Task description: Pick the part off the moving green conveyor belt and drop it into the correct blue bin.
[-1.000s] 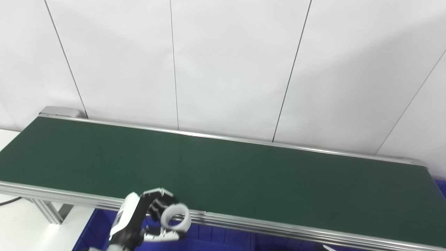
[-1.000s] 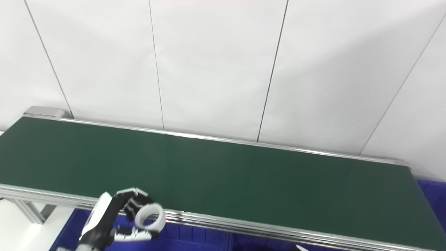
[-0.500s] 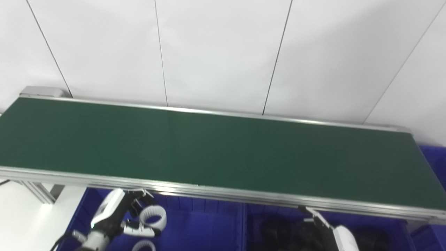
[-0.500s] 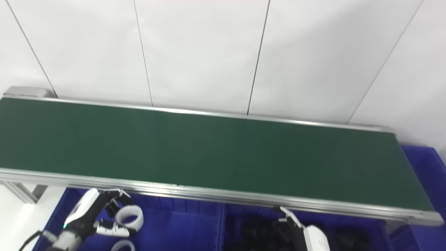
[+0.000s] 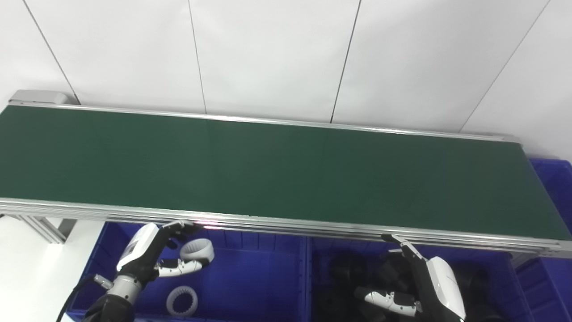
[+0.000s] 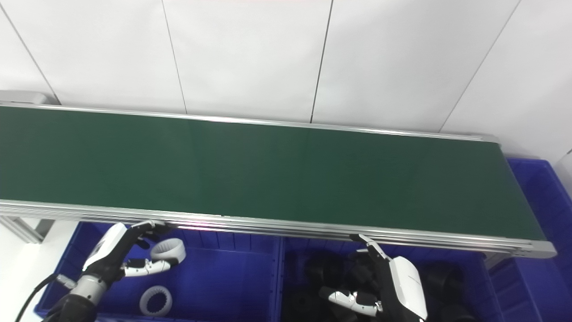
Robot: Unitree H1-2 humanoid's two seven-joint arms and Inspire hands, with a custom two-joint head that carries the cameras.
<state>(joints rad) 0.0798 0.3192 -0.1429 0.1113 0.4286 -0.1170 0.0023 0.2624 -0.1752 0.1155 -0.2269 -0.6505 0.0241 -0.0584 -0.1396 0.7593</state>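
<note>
White panelled wall, bare green conveyor belt [image 5: 268, 170]; left hand [image 5: 154, 255] loosely pinching white toothed ring [image 5: 196, 249] over left blue bin [image 5: 263, 286], right hand [image 5: 424, 286] spread, idle; could snag on finger.

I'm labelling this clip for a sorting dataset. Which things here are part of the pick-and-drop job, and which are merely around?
Part of the job:
- white ring at the left hand, over the left blue bin
- green conveyor belt, bare of parts
- right blue bin

Merely around:
- second white ring lying in the left bin
- black parts in the right bin
- right hand, open
- white wall
</note>
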